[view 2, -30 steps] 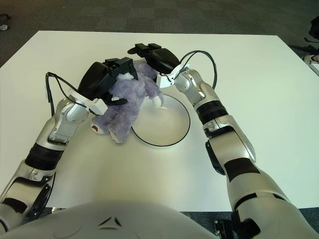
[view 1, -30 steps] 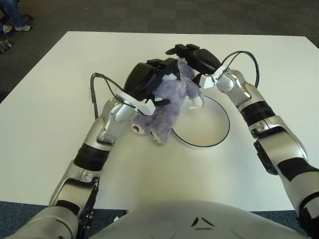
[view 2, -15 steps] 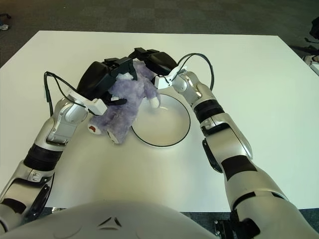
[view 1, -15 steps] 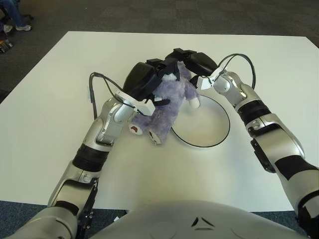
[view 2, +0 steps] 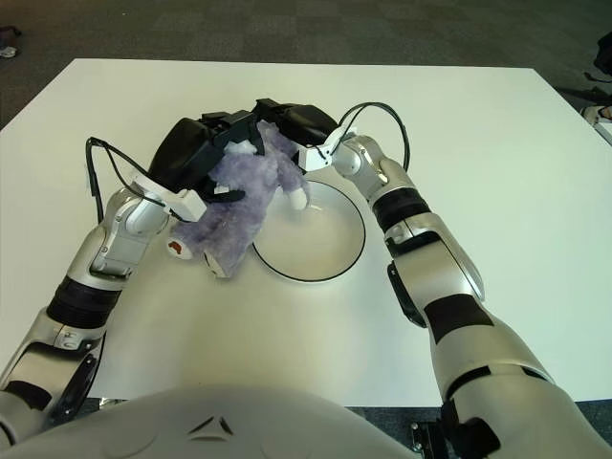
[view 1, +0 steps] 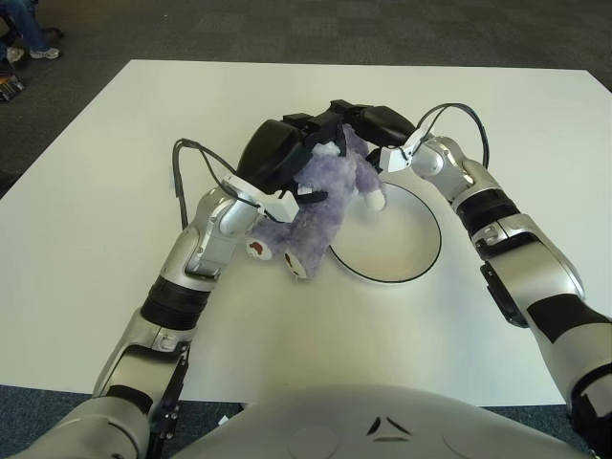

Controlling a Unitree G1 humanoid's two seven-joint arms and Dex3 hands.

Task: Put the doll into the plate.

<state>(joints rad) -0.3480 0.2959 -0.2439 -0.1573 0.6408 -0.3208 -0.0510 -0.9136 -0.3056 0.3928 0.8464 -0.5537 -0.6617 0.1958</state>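
Note:
A purple plush doll [view 1: 320, 201] with white paws is held up over the white table [view 1: 115, 172] by my left hand, its lower body just left of the plate and one paw over the plate's rim. The plate [view 1: 402, 244] is white with a thin dark rim, right of the doll. My left hand [view 1: 282, 153] grips the doll from the left, fingers curled onto it. My right hand [view 1: 368, 122] presses against the doll's head from the far right, fingers still closing on the plush. The doll's head is mostly hidden between the two hands.
Grey carpet [view 1: 287, 29] surrounds the table beyond its far edge. A person's legs and shoes [view 1: 24, 33] show at the far left corner. Black cables [view 1: 191, 167] loop off both wrists.
My right hand has moved down and closed in on the doll's head. The doll and left hand have barely shifted.

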